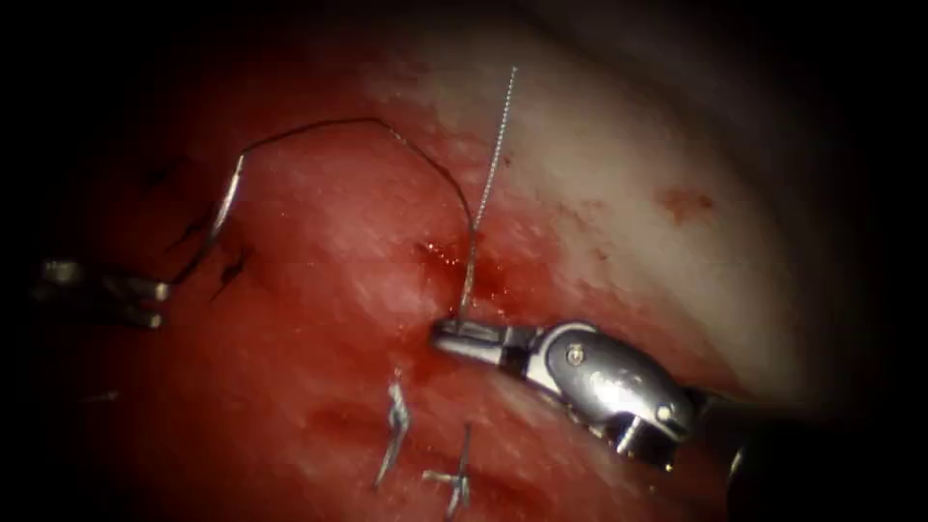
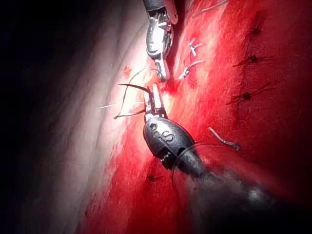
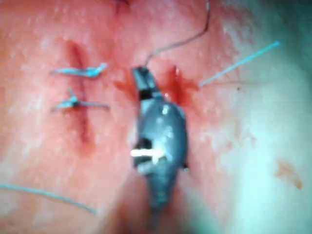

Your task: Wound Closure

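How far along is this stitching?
Done: knotted stitches with cut thread ends lie nearby. In hand: the left tool holds the curved steel needle, free of the tissue; the right tool grips the dark thread at the red cut. Left: that stitch looks untied.

Needle (image 1: 224, 205): left of cut (image 1: 454, 261), beside left tool (image 1: 145, 302).
Right tool (image 1: 454, 335): just below cut, on thread (image 1: 468, 273).

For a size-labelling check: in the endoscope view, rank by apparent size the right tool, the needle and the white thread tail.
1. right tool, shut on the thread
2, 3. needle and white thread tail: similar length, unranked.
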`<state>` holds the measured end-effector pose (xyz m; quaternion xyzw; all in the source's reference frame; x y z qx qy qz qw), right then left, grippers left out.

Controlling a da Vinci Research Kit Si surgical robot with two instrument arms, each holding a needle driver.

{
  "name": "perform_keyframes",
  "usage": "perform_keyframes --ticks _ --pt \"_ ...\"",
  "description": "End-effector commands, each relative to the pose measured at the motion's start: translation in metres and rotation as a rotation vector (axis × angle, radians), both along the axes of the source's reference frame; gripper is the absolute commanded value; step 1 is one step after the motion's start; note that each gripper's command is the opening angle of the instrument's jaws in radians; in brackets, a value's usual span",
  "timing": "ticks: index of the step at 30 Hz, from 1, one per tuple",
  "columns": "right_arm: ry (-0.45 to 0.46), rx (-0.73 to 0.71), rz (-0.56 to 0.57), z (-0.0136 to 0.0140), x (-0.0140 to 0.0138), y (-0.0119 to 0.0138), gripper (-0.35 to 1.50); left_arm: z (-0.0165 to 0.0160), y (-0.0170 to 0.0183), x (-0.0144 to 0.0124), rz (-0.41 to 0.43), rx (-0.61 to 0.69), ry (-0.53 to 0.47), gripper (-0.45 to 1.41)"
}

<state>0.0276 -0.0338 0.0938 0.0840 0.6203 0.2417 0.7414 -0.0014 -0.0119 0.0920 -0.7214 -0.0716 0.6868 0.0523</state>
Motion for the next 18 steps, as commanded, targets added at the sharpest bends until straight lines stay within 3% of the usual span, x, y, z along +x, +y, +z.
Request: perform_keyframes --ticks 1,18 --pt "0.002 -0.005 -0.011 0.0004 0.0007 -0.0003 -0.35 0.0007 0.0001 -0.0005 0.0 0.0 -0.001 -0.45" --pt "0.003 -0.016 -0.042 -0.0005 0.0009 -0.0016 -0.35 0.0006 -0.0002 -0.0002 0.0 -0.002 0.001 -0.45"
